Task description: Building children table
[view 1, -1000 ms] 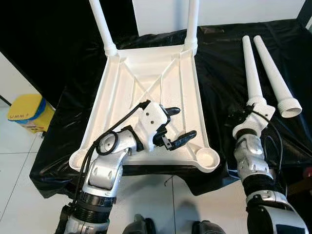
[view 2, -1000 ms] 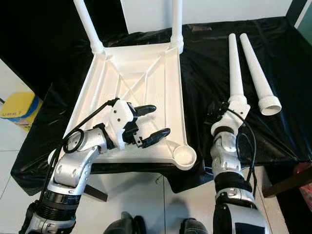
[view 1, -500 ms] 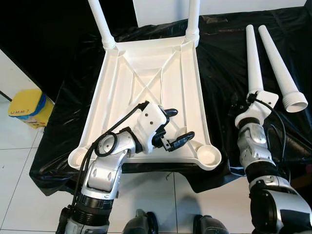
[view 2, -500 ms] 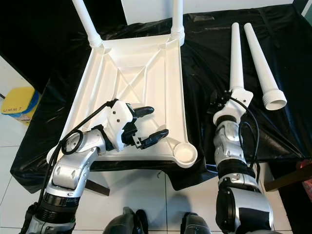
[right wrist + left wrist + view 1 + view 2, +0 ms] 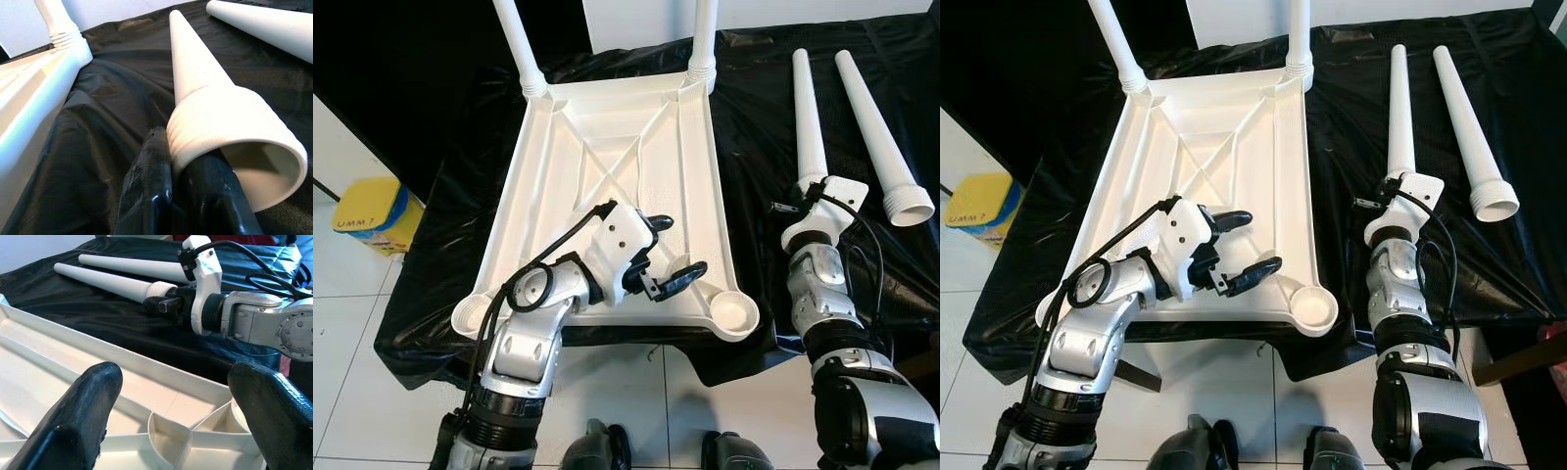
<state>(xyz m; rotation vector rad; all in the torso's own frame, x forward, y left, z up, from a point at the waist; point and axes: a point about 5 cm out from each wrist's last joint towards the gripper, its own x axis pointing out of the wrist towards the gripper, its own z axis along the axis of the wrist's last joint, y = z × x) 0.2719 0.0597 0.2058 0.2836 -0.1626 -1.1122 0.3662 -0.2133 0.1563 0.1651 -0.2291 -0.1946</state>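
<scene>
The white tabletop (image 5: 607, 186) lay upside down on the black sheet (image 5: 764, 127), ribs up, so its corner sockets faced me. Two legs stood screwed into the far corners; the near right socket (image 5: 736, 311) was open. I held the left gripper (image 5: 663, 257) over the near end of the underside, fingers spread wide and holding nothing, probably ready to steady the top. The right gripper (image 5: 1378, 204) was at the threaded wide end of the nearer loose leg (image 5: 1398, 108); in the right wrist view its fingers (image 5: 149, 171) pressed together against the collar, gripping its rim. The second loose leg (image 5: 881, 137) lay just beside it on the sheet.
</scene>
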